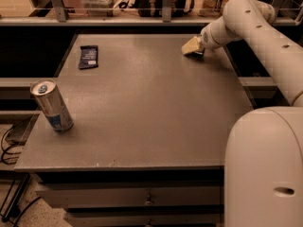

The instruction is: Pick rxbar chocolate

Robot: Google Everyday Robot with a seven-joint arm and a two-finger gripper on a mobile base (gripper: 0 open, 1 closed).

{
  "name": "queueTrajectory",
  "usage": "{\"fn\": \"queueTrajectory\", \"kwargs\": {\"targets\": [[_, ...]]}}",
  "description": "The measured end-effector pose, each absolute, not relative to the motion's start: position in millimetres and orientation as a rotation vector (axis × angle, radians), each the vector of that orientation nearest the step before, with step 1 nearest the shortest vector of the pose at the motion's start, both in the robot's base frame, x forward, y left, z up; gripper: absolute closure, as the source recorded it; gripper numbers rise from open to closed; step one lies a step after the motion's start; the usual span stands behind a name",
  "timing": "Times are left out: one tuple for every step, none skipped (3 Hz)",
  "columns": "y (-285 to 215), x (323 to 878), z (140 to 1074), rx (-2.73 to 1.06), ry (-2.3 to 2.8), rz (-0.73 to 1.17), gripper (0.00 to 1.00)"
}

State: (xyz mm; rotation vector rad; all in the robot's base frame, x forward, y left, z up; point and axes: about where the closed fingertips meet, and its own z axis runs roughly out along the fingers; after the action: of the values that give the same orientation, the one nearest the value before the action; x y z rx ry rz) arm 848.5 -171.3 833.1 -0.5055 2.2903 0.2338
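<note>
The rxbar chocolate [88, 56] is a small dark wrapper at my gripper, on the far right part of the grey table [147, 112]. My gripper [193, 46] is low over the table's far right part, right at the bar, closing around it. The bar shows partly at the gripper. The pale arm reaches in from the right edge of the view.
A silver and blue can [52, 106] stands upright near the table's left edge, in front of another dark wrapper. A rail with clutter [156, 4] runs behind the table. The robot's white body [265, 169] fills the lower right. Drawers sit below the table's front edge.
</note>
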Motion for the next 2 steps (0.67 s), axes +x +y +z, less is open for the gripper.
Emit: {"fn": "queueTrajectory", "kwargs": {"targets": [[-171.3, 848.4, 834.9, -0.506, 2.29, 0.234, 0.86], [-171.2, 848.4, 837.6, -0.506, 2.29, 0.234, 1.0]]}}
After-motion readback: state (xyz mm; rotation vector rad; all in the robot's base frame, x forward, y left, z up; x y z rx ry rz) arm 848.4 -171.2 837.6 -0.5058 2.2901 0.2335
